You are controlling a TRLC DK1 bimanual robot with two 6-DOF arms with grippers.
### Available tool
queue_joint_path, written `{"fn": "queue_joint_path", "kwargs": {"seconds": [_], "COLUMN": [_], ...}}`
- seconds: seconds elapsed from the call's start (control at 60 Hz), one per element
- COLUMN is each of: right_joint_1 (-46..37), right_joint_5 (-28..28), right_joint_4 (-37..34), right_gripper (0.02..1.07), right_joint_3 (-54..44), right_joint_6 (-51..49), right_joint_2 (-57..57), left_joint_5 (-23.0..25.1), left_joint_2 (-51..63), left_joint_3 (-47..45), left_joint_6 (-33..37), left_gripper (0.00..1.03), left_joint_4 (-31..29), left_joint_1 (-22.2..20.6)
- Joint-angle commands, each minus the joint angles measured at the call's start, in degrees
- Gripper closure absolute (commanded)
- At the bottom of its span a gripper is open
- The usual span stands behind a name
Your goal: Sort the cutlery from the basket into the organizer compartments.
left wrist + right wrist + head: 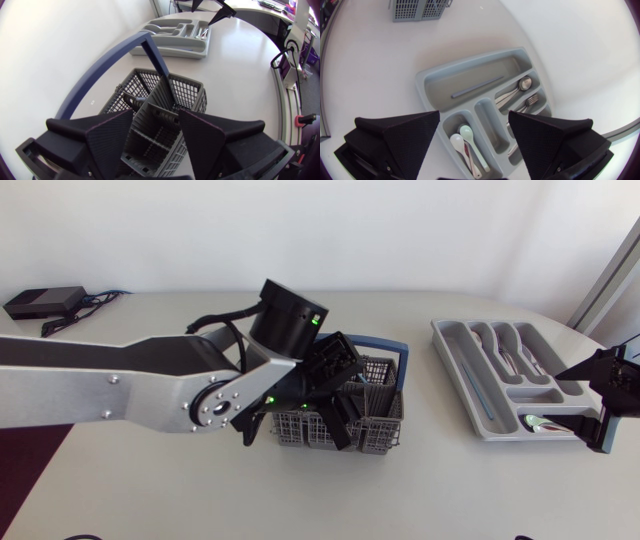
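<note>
Matte wedge-fingered left tool (156,120) hovers over grey mesh basket (186,93).

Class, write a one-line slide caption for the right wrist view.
Open right claw over the grey organizer, which holds two pale spoons, metal cutlery and a long grey stick.

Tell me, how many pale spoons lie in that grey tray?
2. A white spoon and a pale green spoon lie side by side in one small compartment of the organizer, just ahead of the right end effector. It may hide others.
</note>
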Motion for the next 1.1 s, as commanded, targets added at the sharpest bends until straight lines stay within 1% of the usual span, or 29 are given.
{"fn": "queue_joint_path", "kwargs": {"seconds": [0.0, 0.05, 0.117, 0.15, 0.35, 0.383, 0.517, 0.583, 0.683, 0.833, 0.917, 1.033, 1.083], "right_joint_1": [1.5, 2.4, 3.5, 4.0, 6.7, 7.3, 9.8, 11.4, 13.7, 17.6, 18.7, 19.5, 19.7], "right_joint_5": [-0.9, -0.9, -1.2, -1.4, -2.5, -2.6, -2.9, -2.9, -2.9, -2.5, -2.4, -2.3, -2.3], "right_joint_4": [1.3, 2.5, 2.9, 2.9, 2.9, 2.9, 2.8, 2.8, 2.9, 3.3, 4.7, 4.8, 4.8], "right_gripper": [0.09, 0.1, 0.1, 0.1, 0.1, 0.1, 0.1, 0.1, 0.1, 0.1, 0.1, 0.1, 0.1], "right_joint_3": [-4.5, -6.4, -8.4, -9.5, -15.9, -16.8, -20.0, -21.2, -22.7, -24.3, -25.5, -26.4, -26.9], "right_joint_6": [4.4, 6.3, 8.2, 8.9, 11.3, 11.9, 14.6, 16.5, 19.9, 24.5, 26.0, 26.7, 26.8], "right_joint_2": [-2.3, -3.4, -4.9, -5.8, -12.8, -14.2, -19.1, -21.2, -24.1, -26.8, -27.9, -29.3, -29.9], "left_joint_5": [-1.3, -1.7, -1.8, -1.9, -3.2, -3.3, -3.9, -3.9, -3.9, -3.9, -3.9, -3.9, -3.9], "left_joint_2": [2.3, 2.6, 3.4, 3.9, 6.6, 7.0, 8.1, 8.4, 8.7, 9.9, 10.4, 10.6, 10.7], "left_joint_3": [-0.8, -0.8, -0.2, 0.2, 1.3, 1.5, 2.7, 3.1, 3.5, 5.0, 5.7, 5.7, 5.4], "left_joint_6": [0.7, 0.6, 0.4, 0.3, -0.4, -0.5, -1.6, -2.1, -3.0, -3.3, -3.6, -3.9, -3.9], "left_gripper": [0.45, 0.48, 0.49, 0.52, 0.54, 0.56, 0.59, 0.61, 0.61, 0.61, 0.65, 0.72, 0.74], "left_joint_4": [1.7, 2.9, 3.5, 3.7, 5.8, 6.4, 7.7, 8.4, 9.7, 9.7, 9.7, 10.1, 10.1], "left_joint_1": [-0.7, -0.8, -0.8, -0.7, -0.1, 0.0, 1.1, 1.5, 1.9, 1.9, 2.0, 2.1, 2.0]}}
